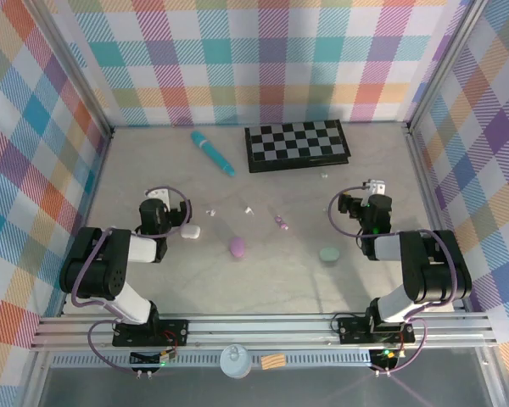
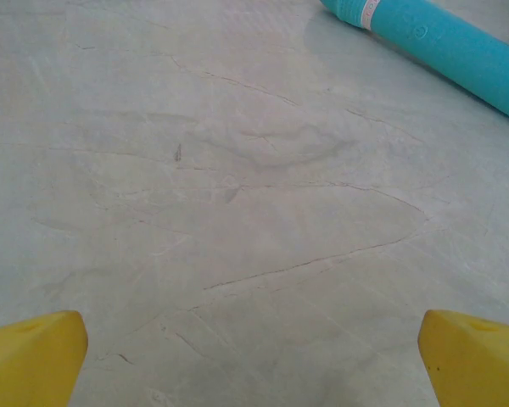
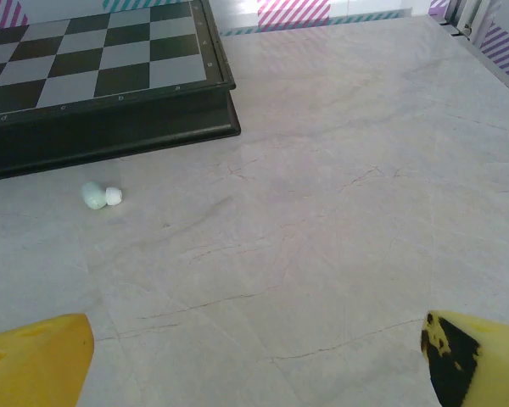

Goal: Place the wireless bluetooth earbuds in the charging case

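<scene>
Standing nearest: my two arm bases, side by side on the rail at the near edge of the table (image 1: 271, 284).
Purple charging case (image 1: 237, 247): pebble-shaped, on the tabletop about midway between my arms; open or closed, I cannot tell.
Pale green charging case (image 1: 328, 253): same shape, just left of my right forearm, apart from it.
Whitish charging case (image 1: 189, 231): close beside my left forearm; whether it touches, I cannot tell.
Pink-purple earbud (image 1: 281, 223): loose on the table, beyond and between the purple and green cases, in no case.
Whitish earbuds: two tiny pieces, one (image 1: 210, 209) left of the other (image 1: 248, 209), both on bare table beyond the purple case, near it but apart.
Left claw (image 1: 158, 197) (image 2: 254, 373): spread wide, holding nothing; yellow fingertips (image 2: 30, 356) sit in the two bottom corners of my left wrist view with bare veined tabletop between them.
Right claw (image 1: 374, 185) (image 3: 254, 365): spread wide, holding nothing; yellow fingertips (image 3: 34, 356) in the bottom corners, the right one with a black patch on it.
Pale green-white earbud (image 3: 100, 196) (image 1: 324, 175): lying on its side ahead and left of my right claw, near the front edge of the chessboard, not touching it.
Teal stick (image 1: 212, 151) (image 2: 441, 38): lying at a slant on the far left of the table, well ahead of my left claw.
Chessboard (image 1: 297, 144) (image 3: 93, 76): closed black-framed board, flat by the far wall.
Surround: plaid-patterned walls (image 1: 263, 59) on three sides.
</scene>
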You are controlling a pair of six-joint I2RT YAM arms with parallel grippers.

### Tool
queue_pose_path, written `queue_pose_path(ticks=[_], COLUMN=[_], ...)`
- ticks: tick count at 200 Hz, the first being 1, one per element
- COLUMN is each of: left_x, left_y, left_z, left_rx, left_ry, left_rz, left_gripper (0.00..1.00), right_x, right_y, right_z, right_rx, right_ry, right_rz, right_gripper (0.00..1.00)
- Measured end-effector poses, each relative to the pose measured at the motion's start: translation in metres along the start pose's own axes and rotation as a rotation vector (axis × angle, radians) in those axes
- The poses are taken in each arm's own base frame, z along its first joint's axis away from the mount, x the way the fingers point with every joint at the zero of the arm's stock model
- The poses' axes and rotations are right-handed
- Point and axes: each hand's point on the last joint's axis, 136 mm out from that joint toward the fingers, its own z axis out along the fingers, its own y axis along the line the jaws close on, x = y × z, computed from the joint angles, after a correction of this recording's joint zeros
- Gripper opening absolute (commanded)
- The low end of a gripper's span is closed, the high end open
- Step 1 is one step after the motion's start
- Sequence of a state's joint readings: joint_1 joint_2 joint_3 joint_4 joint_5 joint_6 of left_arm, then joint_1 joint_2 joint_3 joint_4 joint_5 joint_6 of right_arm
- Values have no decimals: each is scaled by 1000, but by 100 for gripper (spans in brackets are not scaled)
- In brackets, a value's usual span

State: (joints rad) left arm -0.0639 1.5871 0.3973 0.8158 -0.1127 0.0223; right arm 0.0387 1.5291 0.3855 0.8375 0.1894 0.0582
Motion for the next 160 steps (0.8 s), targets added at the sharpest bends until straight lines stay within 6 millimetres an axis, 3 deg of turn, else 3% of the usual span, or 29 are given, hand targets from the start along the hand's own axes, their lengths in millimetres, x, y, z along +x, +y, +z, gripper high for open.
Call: queue_pose_path(ticks=[160], left_x=[0], left_y=[0], left_z=[0], left_rx=[0], left_ry=[0], left_rz=[0], left_gripper=[100], right_x=[1], right_y=[0], right_z=[0], right_rx=[-2], right_ry=[7], right_rz=[-1], right_gripper=[99])
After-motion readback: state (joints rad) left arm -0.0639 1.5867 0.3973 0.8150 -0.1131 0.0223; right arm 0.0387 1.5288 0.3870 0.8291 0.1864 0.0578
